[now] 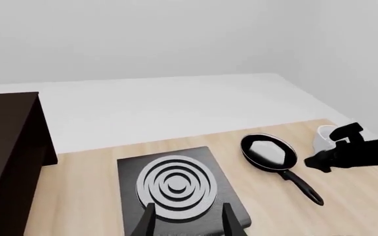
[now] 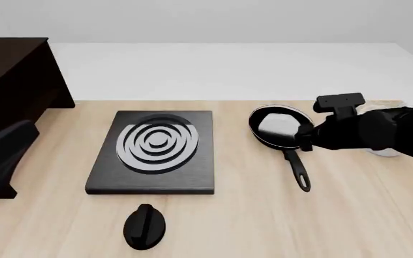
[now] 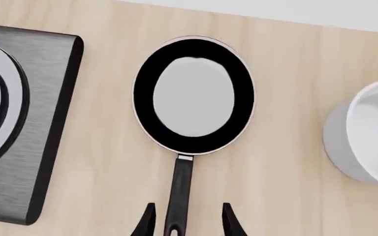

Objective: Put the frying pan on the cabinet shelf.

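Note:
The frying pan lies on the table to the right of the hob, its long handle pointing toward the near edge. Seen in the right wrist view, the pan is round and black with a pale-grey inside. My right gripper is open, its fingers standing either side of the handle without touching it. My right arm reaches in from the right. The dark cabinet shelf stands at the far left, also in the left wrist view. My left gripper is open, held back from the hob, holding nothing.
A square black hob with grey rings lies mid-table. A white bowl stands close to the pan's right, mostly hidden behind my right arm in the front view. A small black rounded piece sits before the hob. A dark grey bulk is at the left edge.

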### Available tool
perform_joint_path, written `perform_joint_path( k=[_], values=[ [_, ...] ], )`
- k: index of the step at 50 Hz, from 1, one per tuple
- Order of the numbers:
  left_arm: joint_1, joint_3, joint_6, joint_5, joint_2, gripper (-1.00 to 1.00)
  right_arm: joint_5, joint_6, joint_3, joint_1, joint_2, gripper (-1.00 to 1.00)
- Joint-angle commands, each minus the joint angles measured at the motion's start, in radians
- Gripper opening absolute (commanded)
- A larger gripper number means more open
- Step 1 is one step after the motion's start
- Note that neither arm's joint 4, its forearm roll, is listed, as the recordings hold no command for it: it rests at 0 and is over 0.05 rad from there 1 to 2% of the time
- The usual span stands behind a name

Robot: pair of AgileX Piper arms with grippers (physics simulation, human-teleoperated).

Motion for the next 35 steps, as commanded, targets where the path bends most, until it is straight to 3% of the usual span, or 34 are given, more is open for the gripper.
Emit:
perform_joint_path(
  k=[1,19,35],
  values=[
    [-0.003,0.006,0.002,-0.003,-0.002,1.0,-0.036,0.009,0.02,0.016,0.073,1.0],
    [0.0,-0.004,0.007,0.005,-0.009,1.0,-0.094,0.048,0.069,0.052,0.128,1.0],
    [-0.009,-0.005,0.02,0.006,-0.011,1.0,-0.171,0.047,0.127,0.058,0.2,1.0]
  ],
)
